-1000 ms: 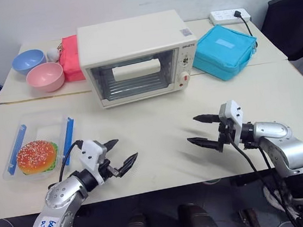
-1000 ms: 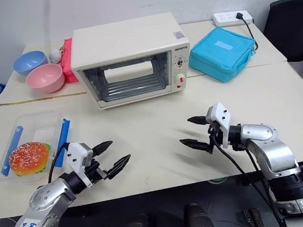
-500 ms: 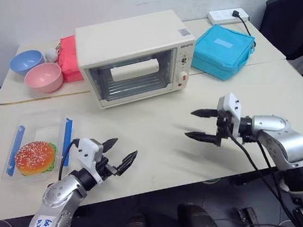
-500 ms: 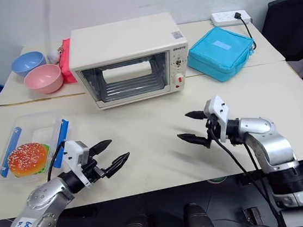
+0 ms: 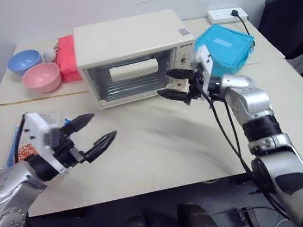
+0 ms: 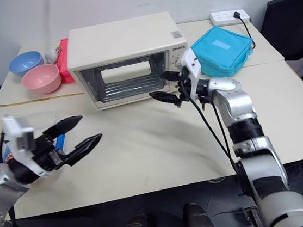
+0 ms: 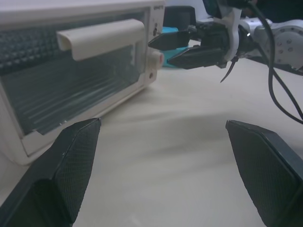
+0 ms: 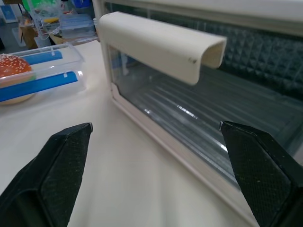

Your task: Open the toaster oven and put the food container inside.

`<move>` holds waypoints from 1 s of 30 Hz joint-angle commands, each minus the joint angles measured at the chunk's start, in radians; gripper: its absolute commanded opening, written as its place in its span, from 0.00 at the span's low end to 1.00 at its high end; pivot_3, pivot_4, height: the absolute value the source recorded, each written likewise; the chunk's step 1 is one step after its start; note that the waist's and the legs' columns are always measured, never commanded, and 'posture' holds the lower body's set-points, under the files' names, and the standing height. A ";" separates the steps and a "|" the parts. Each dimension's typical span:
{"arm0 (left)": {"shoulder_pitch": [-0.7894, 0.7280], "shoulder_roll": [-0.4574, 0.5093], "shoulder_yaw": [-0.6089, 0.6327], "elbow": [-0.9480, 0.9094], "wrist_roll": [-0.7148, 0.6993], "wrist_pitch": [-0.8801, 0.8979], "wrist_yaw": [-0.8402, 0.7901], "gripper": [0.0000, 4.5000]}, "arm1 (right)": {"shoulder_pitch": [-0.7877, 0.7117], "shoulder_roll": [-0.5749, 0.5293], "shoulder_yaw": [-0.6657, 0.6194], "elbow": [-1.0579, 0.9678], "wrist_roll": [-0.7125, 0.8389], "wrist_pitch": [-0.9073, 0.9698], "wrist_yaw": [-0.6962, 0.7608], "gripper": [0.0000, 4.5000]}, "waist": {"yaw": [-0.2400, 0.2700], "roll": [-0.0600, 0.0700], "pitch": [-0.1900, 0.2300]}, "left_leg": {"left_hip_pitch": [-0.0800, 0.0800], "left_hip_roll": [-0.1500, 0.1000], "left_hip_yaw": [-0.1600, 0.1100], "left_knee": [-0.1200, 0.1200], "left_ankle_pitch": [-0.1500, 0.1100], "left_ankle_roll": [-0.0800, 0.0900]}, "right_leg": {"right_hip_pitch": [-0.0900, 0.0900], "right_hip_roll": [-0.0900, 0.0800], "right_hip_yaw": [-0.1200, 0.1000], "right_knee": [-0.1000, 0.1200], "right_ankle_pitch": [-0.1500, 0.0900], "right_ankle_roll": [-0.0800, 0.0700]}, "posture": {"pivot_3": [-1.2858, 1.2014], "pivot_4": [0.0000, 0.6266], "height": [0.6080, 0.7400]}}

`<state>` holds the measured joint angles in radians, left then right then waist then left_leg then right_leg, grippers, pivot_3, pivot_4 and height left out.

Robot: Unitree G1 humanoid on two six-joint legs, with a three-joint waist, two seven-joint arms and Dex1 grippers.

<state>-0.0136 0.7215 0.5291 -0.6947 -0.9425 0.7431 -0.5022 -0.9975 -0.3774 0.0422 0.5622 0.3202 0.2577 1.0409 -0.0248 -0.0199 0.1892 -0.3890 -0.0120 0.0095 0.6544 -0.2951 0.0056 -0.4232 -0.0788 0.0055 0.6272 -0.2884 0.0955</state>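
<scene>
Cream toaster oven [image 5: 134, 55] door shut; right fingers [image 5: 175, 94] spread near it.

the toaster oven [image 5: 133, 52] is cream white with a see-through glass door and a red button. the food container [image 8: 42, 71] is clear with blue clips, and the bun inside is orange-brown with pale seeds. both pincers are black. the desk [image 5: 160, 140] is pale cream. the bowls are pink [image 5: 41, 77] and blue [image 5: 24, 61]. the bag [image 5: 226, 47] is turquoise.

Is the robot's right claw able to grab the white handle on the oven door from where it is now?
Probably yes. The right gripper is open, in front of the toaster oven, beside the door's right edge. The handle sits uncovered, nothing between, door still shut.
</scene>
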 commanded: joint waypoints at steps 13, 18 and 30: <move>-0.003 0.033 0.050 -0.044 -0.117 -0.004 0.144 1.00 | -0.057 0.062 -0.017 -0.050 0.028 -0.020 0.107 1.00 | -0.006 0.000 0.000 | -0.001 0.000 0.001 -0.003 0.001 -0.003 | -0.002 0.001 0.001 0.001 0.000 0.000 | 0.52 0.24 1.00; -0.026 0.033 0.038 -0.023 -0.096 -0.017 0.154 1.00 | -0.034 0.067 -0.019 -0.114 0.043 0.015 0.103 1.00 | -0.007 0.000 0.000 | -0.001 0.000 0.001 -0.003 0.001 -0.003 | -0.003 0.001 0.001 0.001 0.000 0.000 | 0.52 0.24 1.00; -0.368 0.094 -0.077 0.254 0.055 -0.035 0.224 0.67 | 0.101 0.067 -0.009 -0.342 0.084 0.090 0.090 1.00 | -0.008 0.000 0.000 | -0.002 0.000 0.002 -0.005 0.002 -0.005 | -0.005 0.002 0.000 0.003 0.000 0.000 | 0.52 0.24 1.00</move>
<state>-0.3548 0.8030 0.4779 -0.4610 -0.9309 0.7328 -0.2740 -0.8808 -0.3227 0.0347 0.2996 0.3664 0.3525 1.1268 -0.0328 -0.0199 0.1893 -0.3908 -0.0117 0.0113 0.6497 -0.2928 0.0007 -0.4283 -0.0764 0.0056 0.6304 -0.2886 0.0952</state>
